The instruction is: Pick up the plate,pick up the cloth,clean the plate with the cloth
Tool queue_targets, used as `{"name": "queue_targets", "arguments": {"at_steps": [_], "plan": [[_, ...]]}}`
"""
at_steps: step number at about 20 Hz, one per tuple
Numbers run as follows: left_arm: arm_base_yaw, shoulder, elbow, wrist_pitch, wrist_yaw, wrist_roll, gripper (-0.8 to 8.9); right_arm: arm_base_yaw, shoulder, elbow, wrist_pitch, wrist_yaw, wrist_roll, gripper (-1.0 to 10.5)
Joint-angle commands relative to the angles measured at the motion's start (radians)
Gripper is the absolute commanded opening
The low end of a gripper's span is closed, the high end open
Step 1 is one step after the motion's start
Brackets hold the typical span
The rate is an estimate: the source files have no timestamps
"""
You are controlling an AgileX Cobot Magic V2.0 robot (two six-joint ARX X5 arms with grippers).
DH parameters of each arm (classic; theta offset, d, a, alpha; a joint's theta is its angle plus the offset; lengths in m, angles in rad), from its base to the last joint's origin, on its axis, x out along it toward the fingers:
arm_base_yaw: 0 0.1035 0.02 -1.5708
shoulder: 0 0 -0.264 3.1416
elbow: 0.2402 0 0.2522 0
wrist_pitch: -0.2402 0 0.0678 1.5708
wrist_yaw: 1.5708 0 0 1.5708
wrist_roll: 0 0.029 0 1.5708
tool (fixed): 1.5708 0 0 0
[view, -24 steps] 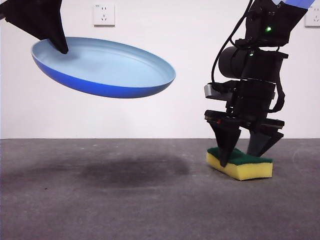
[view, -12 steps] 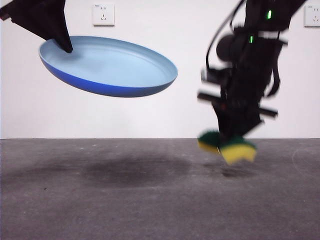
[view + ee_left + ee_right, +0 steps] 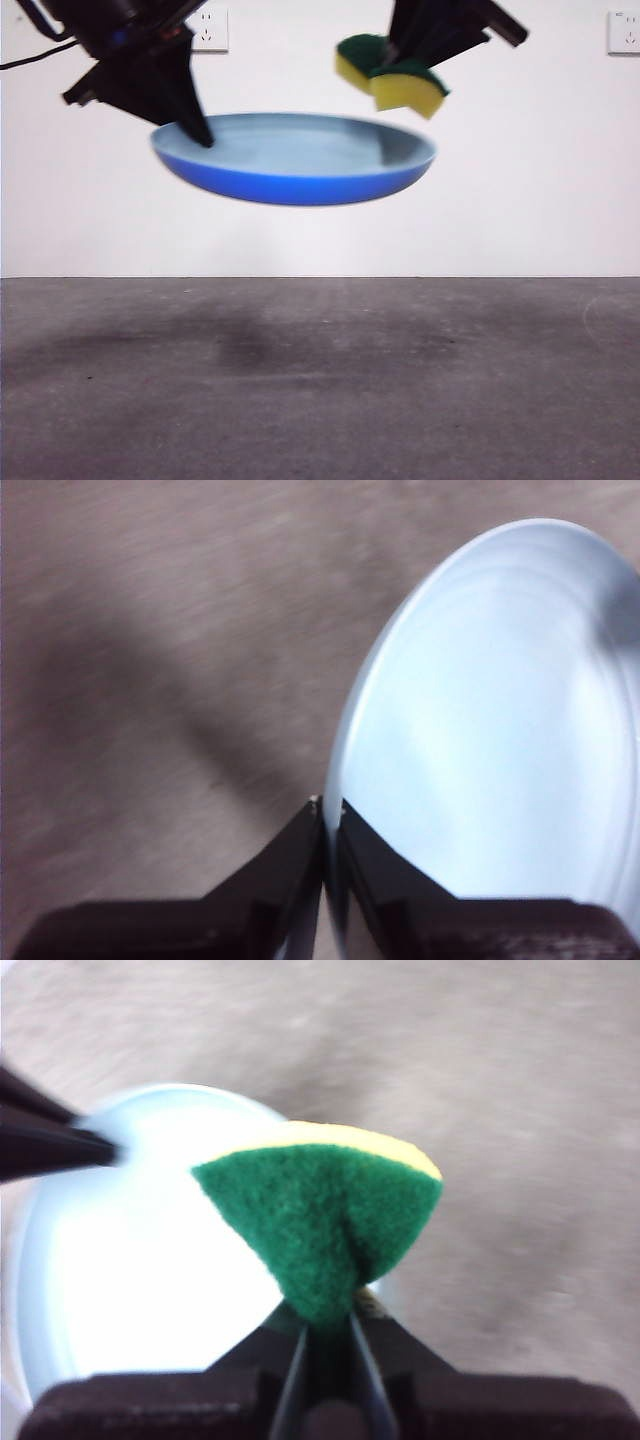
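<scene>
Grey table [image 3: 320, 400] below, wall socket [image 3: 210, 30] behind. The left gripper [image 3: 200, 135] pinches the plate [image 3: 300, 160] by its rim, held aloft. Just above its far edge, the right gripper [image 3: 400, 55] squeezes the folded sponge [image 3: 390, 75], not touching.

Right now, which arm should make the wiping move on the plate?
The right. Its end effector pinches the sponge just above the plate, over its far side from the left end effector, which clamps the rim and should hold steady.
</scene>
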Motion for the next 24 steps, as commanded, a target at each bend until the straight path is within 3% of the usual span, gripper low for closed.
{"name": "queue_targets", "arguments": {"at_steps": [1,3,9,12,16,21,24], "plan": [[-0.019,0.0,0.0,0.016,0.013,-0.028,-0.07,0.037,0.045,-0.006,0.023,0.027,0.016,-0.1],[-0.035,0.0,0.0,0.015,0.014,-0.028,-0.07,0.071,0.084,-0.006,0.05,0.109,0.045,-0.1],[-0.05,0.0,0.0,0.023,0.011,-0.032,-0.07,0.176,0.188,-0.006,0.101,0.101,0.084,-0.1],[-0.047,0.0,0.0,0.03,0.005,-0.032,-0.07,0.244,0.192,-0.006,0.037,0.101,0.072,-0.1],[-0.041,0.0,0.0,0.03,-0.028,-0.031,-0.07,0.279,0.192,-0.006,-0.175,0.129,-0.01,-0.1],[-0.041,0.0,0.0,0.015,-0.018,-0.031,-0.07,0.25,0.19,-0.006,-0.254,0.541,-0.021,-0.1],[-0.042,0.0,0.0,0.015,-0.009,-0.025,-0.07,0.212,0.19,-0.006,-0.195,0.606,-0.021,-0.1]]}}
